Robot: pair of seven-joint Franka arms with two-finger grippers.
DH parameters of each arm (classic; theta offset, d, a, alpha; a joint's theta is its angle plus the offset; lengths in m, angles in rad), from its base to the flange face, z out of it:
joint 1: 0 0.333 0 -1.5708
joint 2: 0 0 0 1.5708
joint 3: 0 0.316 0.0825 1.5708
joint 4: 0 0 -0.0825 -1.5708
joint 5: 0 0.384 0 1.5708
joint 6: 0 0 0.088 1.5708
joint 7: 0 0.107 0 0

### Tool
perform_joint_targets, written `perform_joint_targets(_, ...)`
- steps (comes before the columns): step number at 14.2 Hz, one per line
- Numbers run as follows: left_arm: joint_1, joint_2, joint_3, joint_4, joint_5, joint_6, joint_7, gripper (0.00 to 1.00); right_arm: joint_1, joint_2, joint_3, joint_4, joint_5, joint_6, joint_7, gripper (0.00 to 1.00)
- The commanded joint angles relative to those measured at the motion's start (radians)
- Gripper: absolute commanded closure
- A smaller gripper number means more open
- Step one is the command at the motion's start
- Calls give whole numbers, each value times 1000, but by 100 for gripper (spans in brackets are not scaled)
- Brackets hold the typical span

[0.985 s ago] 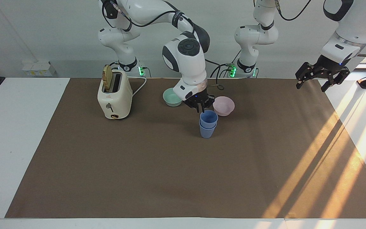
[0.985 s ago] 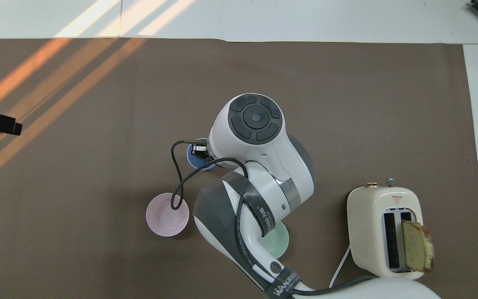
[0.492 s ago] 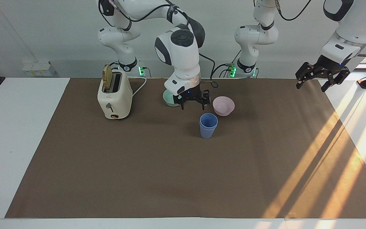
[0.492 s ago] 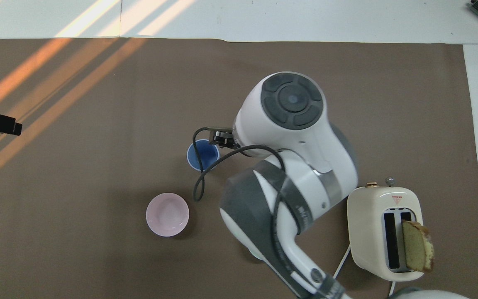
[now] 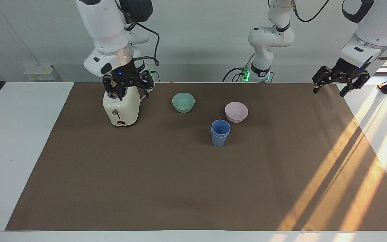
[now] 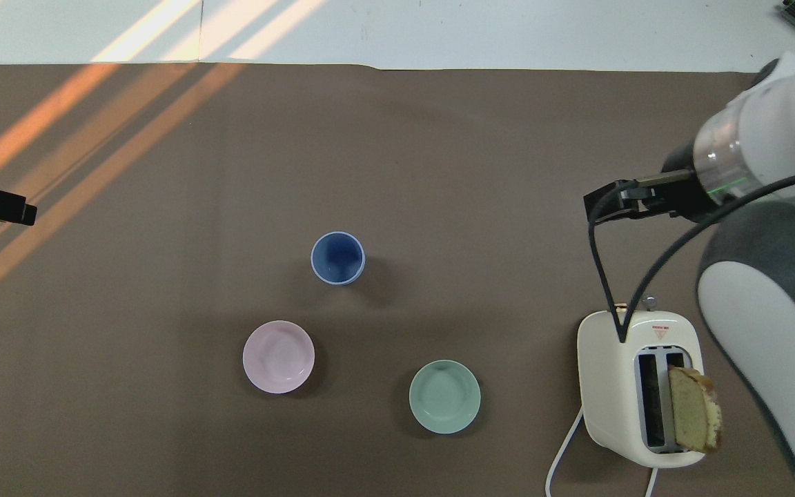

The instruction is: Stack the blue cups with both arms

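Nearest the robots stood the cream toaster [image 5: 121, 107], toward the right arm's end of the desk [image 5: 25, 141], with a slice of bread [image 6: 693, 408] upright in one slot. The right tool [image 5: 128, 88] hung in the air beyond the toaster, its fingers spread wide and holding nothing. Level with the toaster, the mint-green bowl [image 5: 183, 102] sat on the brown mat [image 5: 193, 188], and the pale pink bowl [image 5: 236, 111] sat a little farther from the robots, toward the left arm's end. Farther out again, just beside the pink bowl, stood the blue cups [image 5: 220, 132], one nested upright inside the other so that two rims showed at the top. They stood alone, well apart from the right tool and touched by neither arm. The left tool [image 5: 340, 80] waited in the air over the mat's edge at the left arm's end of the desk, fingers wide and empty, well apart from the cups.
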Motion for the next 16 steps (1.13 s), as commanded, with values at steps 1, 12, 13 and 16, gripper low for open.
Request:
perform_joint_targets(1,3,-9,-6,4,19,-13,-3,0,-49,-67,-3,-12,-15,-22,-39,0)
perform_joint_targets(12,3,-11,-6,3,19,-22,-5,0,-115,-106,-46,-113,8,4,-30,0)
perform_joint_targets(13,3,-11,-6,3,19,-22,-5,0,-115,-106,-46,-115,8,2,-30,0)
perform_joint_targets(16,3,-11,-6,3,19,-21,-3,0,-116,-104,-48,-112,8,2,-32,0)
